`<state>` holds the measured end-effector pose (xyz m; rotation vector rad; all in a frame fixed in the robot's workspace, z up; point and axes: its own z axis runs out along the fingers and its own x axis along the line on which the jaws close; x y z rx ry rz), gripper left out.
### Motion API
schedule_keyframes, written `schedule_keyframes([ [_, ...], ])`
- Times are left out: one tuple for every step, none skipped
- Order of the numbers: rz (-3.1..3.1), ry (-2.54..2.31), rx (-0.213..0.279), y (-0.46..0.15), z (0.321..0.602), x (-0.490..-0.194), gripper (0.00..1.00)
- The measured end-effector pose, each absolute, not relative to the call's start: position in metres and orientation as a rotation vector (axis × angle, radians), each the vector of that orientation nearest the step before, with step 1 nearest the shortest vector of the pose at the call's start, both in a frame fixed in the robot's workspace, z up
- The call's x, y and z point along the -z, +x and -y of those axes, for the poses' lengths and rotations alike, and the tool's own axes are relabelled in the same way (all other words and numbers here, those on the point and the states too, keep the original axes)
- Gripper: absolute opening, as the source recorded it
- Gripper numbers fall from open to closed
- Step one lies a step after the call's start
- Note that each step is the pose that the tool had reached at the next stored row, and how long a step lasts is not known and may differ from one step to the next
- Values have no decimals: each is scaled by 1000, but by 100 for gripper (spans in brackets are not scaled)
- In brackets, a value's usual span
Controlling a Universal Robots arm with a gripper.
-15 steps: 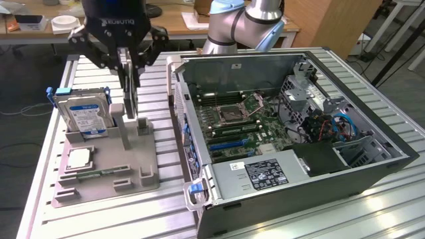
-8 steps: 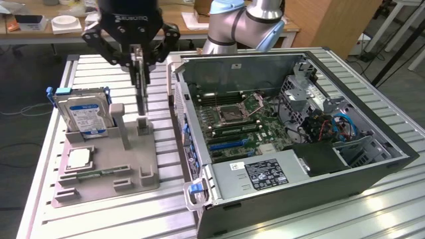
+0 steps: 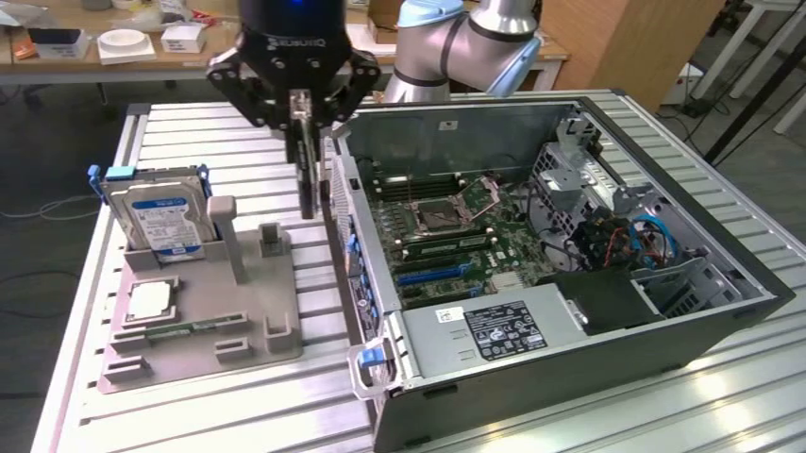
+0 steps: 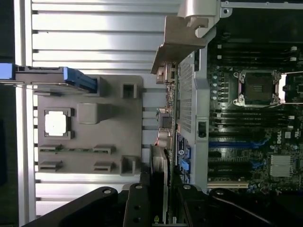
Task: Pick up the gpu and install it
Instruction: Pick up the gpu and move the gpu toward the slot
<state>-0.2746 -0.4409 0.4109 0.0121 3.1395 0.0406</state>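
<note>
Tool [image 3: 300,102] clamped on the gpu [image 3: 308,175], card held upright on edge, between grey fixture [image 3: 189,326] and open computer case [image 3: 605,377], at the case's ten o'clock in the exterior view, above the slatted surface [image 3: 226,408]

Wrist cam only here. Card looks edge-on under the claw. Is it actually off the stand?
Observer: Yes. The graphics card hangs upright from the claw, which is clamped on its top edge. Its lower edge is clear of the gray stand.
Operator: What's the blue thing at the stand's end?
Observer: A hard drive standing upright in its slot, with its blue label facing the exterior camera.
Operator: What's at the end of the case past my frame?
Observer: A gray power supply with a black label, lying inside the computer case.
</note>
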Motion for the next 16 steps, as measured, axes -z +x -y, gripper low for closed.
schedule_keyframes([
  [-3139, 12, -41, -270, 441, -410, 27],
  [-3139, 11, -41, -266, 441, -409, 27],
  [-3140, 11, -40, -261, 441, -408, 27],
  [-3139, 11, -41, -257, 441, -407, 27],
  [-3139, 10, -41, -252, 440, -406, 27],
  [-3140, 10, -41, -247, 440, -405, 27],
  [-3140, 10, -41, -243, 440, -404, 27],
  [-3139, 9, -41, -238, 440, -403, 27],
  [-3139, 9, -41, -234, 440, -402, 27],
  [-3139, 9, -41, -229, 440, -401, 27],
  [-3140, 9, -40, -225, 440, -401, 27],
  [-3140, 8, -41, -220, 439, -400, 27],
  [-3139, 8, -41, -216, 439, -399, 27],
  [-3139, 8, -41, -211, 439, -398, 27],
  [-3140, 8, -41, -207, 439, -397, 27],
  [-3140, 8, -40, -202, 439, -396, 27],
])
